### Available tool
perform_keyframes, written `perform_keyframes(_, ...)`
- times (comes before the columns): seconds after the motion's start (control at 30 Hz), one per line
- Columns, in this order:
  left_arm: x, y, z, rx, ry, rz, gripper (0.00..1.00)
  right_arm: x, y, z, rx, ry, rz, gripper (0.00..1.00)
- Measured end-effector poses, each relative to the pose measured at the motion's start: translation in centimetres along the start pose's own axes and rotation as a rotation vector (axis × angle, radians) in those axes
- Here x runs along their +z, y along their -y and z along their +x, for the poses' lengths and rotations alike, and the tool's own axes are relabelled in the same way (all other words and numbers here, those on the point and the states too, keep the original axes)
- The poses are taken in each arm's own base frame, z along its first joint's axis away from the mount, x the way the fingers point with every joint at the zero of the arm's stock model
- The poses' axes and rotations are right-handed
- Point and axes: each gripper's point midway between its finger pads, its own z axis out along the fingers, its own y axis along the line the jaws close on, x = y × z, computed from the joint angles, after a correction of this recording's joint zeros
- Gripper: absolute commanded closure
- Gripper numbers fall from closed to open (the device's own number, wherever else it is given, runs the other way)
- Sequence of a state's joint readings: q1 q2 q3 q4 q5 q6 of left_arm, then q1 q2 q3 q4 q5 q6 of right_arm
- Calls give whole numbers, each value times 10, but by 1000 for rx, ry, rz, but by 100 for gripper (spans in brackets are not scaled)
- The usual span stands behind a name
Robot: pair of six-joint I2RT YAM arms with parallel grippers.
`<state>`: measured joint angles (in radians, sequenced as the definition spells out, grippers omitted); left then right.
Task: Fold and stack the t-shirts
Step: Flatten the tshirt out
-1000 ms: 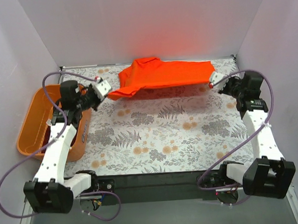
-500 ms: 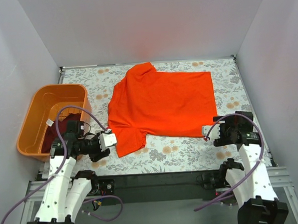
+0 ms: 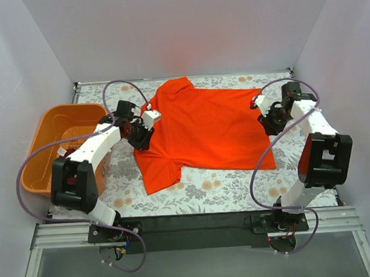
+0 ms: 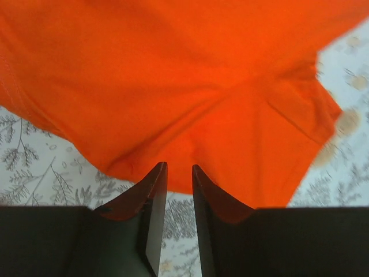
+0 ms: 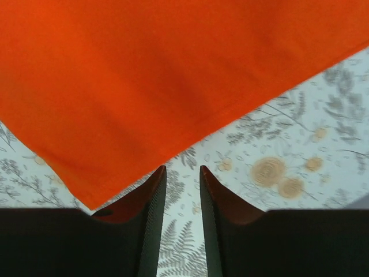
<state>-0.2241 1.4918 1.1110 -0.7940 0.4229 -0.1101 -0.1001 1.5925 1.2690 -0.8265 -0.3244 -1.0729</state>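
Note:
The bright orange-red t-shirt point(image 3: 203, 131) lies spread flat on the floral table, collar to the far left, one sleeve pointing to the near left. My left gripper point(image 3: 148, 118) is over the shirt's left edge by the sleeve. In the left wrist view its jaws point(image 4: 177, 166) stand slightly apart and empty, tips over the shirt's hem point(image 4: 173, 86). My right gripper point(image 3: 256, 102) is at the shirt's far right edge. Its jaws point(image 5: 182, 168) are slightly apart and empty over bare table, next to the shirt's edge point(image 5: 144, 75). The maroon shirt is in the basket, mostly hidden behind my left arm.
The rigid orange plastic basket point(image 3: 48, 124) stands at the left table edge, with my left arm crossing its near right side. White walls close in the back and both sides. Floral table point(image 3: 237, 185) shows in front of the shirt.
One second ago both grippers held the shirt stretched at the far edge. Then it lay spread flat with the grippers near the front. Now both grippers are at its left and right edges.

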Motion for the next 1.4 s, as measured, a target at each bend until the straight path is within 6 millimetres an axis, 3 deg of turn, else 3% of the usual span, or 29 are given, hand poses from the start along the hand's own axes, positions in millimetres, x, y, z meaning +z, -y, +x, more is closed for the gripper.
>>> perform_keyframes(0.13,43,-22,-1,-72,-85,-88,90,38,-22,17,132,-96,-128,69)
perform_keyframes(0.27,76,-49,25,-155,-197,-197,92,67,-36,38,225,-198,-199,74)
perform_keyframes(0.43,71,-52,44,-185,-236,-266,92,73,-37,62,239,-282,-147,80)
perform_keyframes(0.53,61,-30,66,-194,-284,-237,92,66,-43,74,194,-306,-93,85)
perform_keyframes(0.67,38,33,106,-152,-406,-124,91,45,-72,106,145,-395,-93,91)
perform_keyframes(0.73,25,62,115,-130,-458,-48,87,33,-90,117,138,-434,-139,90)
perform_keyframes(0.8,13,73,114,-136,-480,-12,84,22,-96,117,136,-442,-172,89)
perform_keyframes(0.9,4,65,86,-151,-431,-22,81,11,-78,93,145,-393,-167,88)
perform_keyframes(1.03,5,35,15,-162,-270,-76,80,6,-13,36,158,-254,-55,87)
perform_keyframes(1.1,11,15,-24,-165,-183,-106,77,11,11,17,173,-204,-25,86)
perform_keyframes(1.2,26,-17,-74,-181,-81,-144,67,26,33,3,216,-176,-29,83)
perform_keyframes(1.3,46,-51,-117,-221,13,-159,57,44,57,-7,261,-150,-29,70)
perform_keyframes(1.4,62,-97,-152,-282,112,-193,55,56,86,-20,285,-110,4,65)
